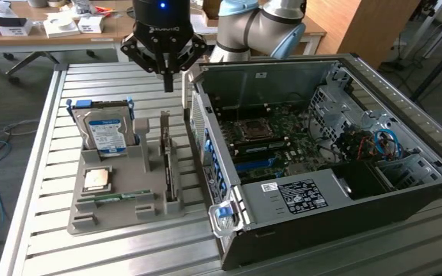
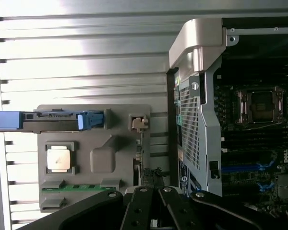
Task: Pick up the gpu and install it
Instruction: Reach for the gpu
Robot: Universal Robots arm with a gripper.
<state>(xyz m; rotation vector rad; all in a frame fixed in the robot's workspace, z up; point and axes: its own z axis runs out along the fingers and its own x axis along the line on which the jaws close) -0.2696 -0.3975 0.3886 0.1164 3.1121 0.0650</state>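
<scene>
Claw [image 1: 168, 80] is pictured with its jaws pressed together on nothing, held above the slatted metal desk [image 1: 44, 172] near one end of the grey parts tray [image 1: 117, 210]. The gpu [image 1: 167, 161] is seen standing on edge in the tray's slot, between the blue-labelled hard drive [image 1: 106, 135] and the opened computer case [image 1: 282, 241].

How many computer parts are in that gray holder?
4: the hard drive upright at the far end, the processor chip lying flat, the memory stick beside it, the gpu on edge nearest the case. None looks hidden.
</scene>
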